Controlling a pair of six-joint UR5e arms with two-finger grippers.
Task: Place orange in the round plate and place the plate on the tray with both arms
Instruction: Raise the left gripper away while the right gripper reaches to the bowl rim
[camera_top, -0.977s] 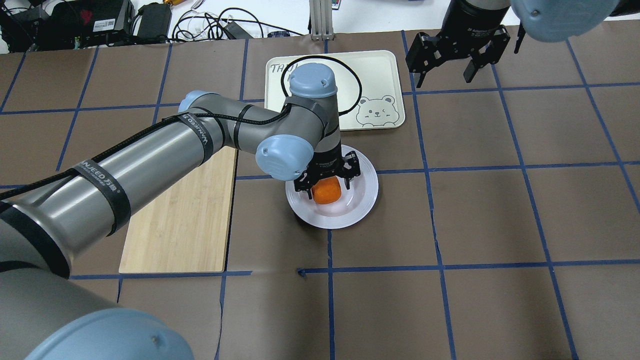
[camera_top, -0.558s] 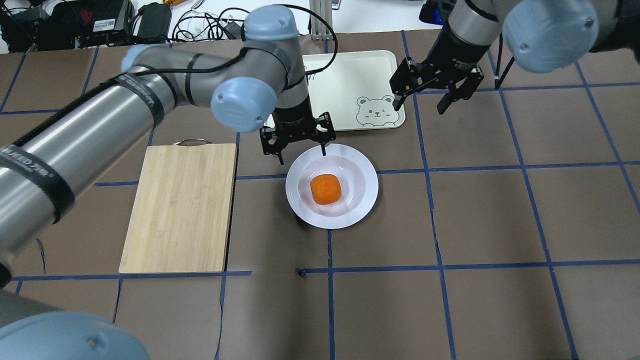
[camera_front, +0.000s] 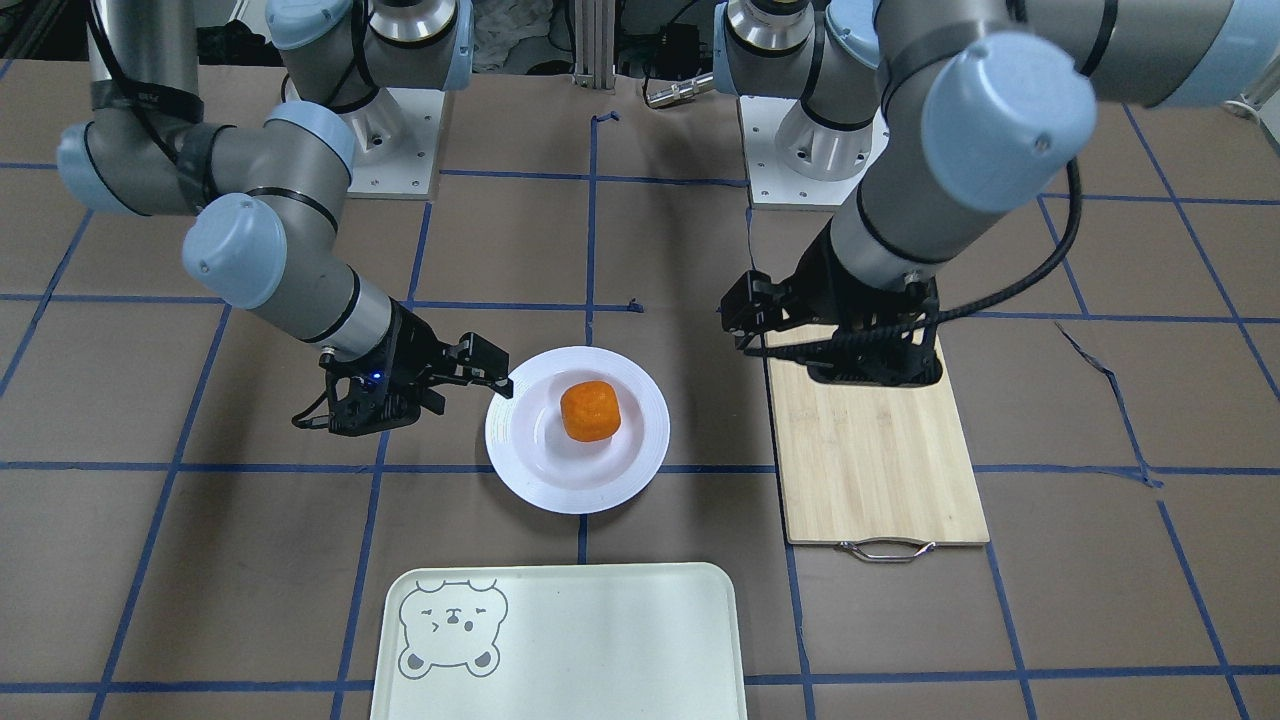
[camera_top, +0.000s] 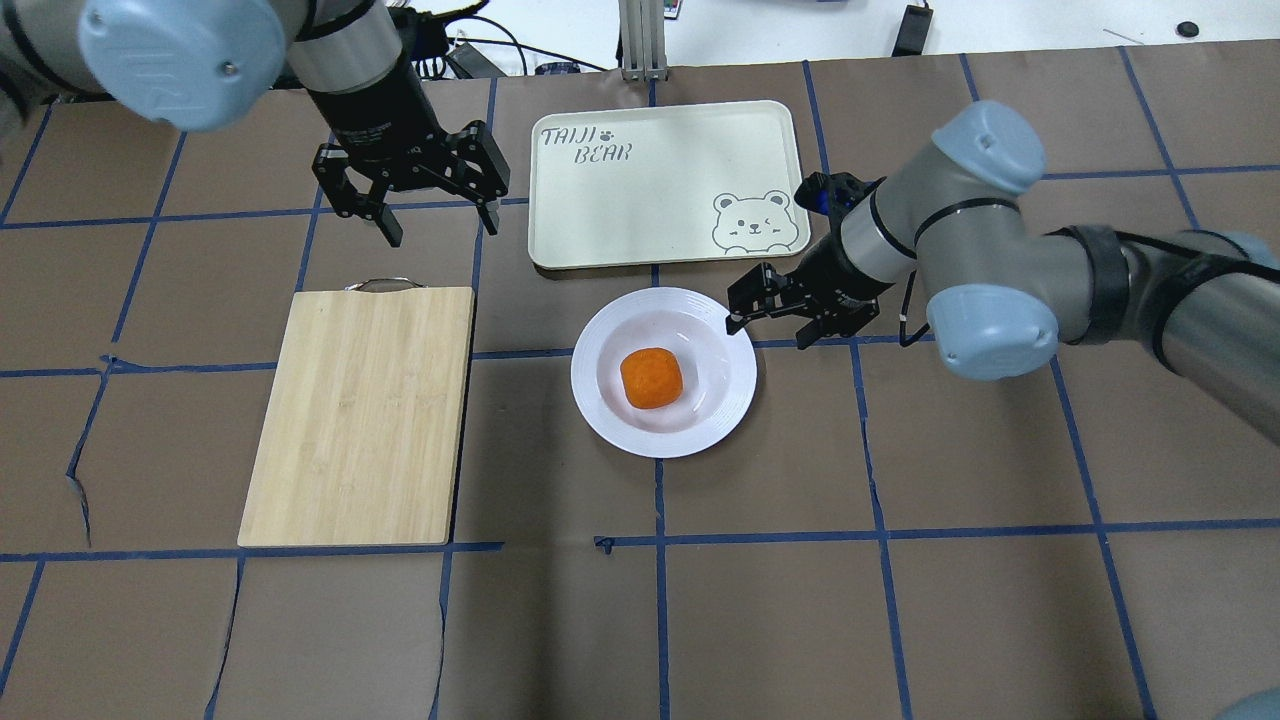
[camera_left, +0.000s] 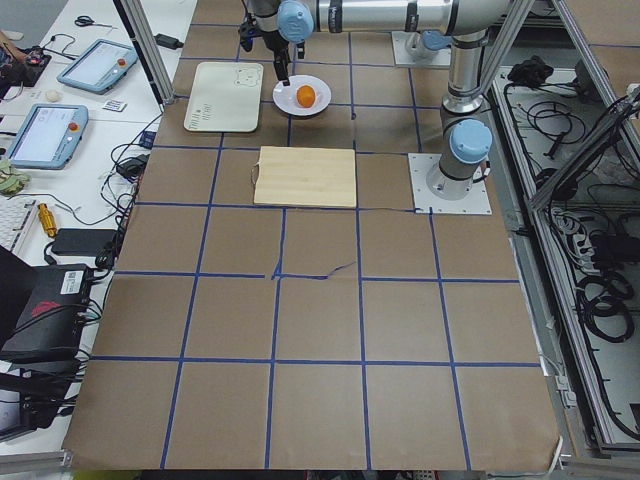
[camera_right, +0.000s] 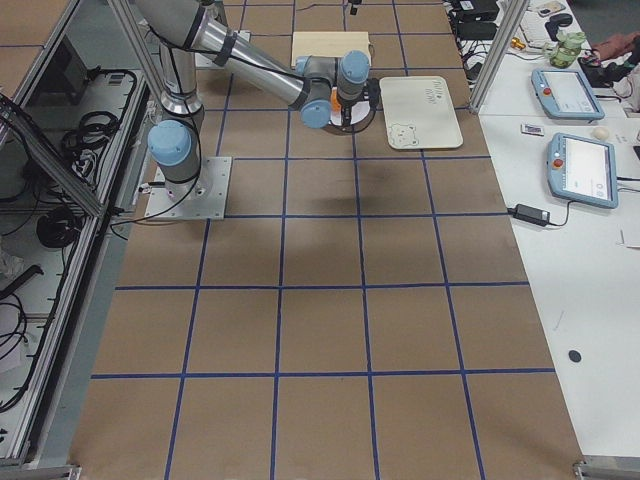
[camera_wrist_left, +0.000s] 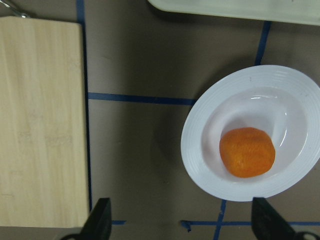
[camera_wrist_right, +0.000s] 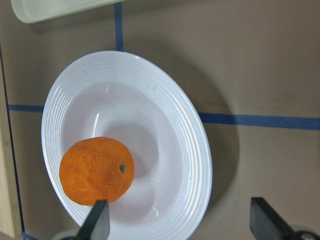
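Observation:
The orange (camera_top: 651, 378) lies loose in the sunken centre of the white round plate (camera_top: 700, 435), mid-table. The cream tray (camera_top: 665, 150) with the bear drawing sits just beyond the plate, apart from it. My right gripper (camera_top: 770, 322) is open at the plate's far-right rim. In the right wrist view one fingertip (camera_wrist_right: 97, 222) hangs over the plate near the orange (camera_wrist_right: 96, 171), the other outside the rim. My left gripper (camera_top: 440, 228) is open and holds nothing, raised over the table left of the tray. Its camera looks down on the orange (camera_wrist_left: 247, 152) and plate (camera_wrist_left: 200, 165).
A bamboo cutting board (camera_top: 360, 415) with a metal handle lies left of the plate. Blue tape lines grid the brown table. Cables and boxes sit past the far edge. The left arm's wrist hangs over the board's corner (camera_front: 880, 470) in the front-facing view.
My left gripper has left the orange in the plate, risen and drawn back to the far left. My right gripper has come down from the far right to the plate's rim.

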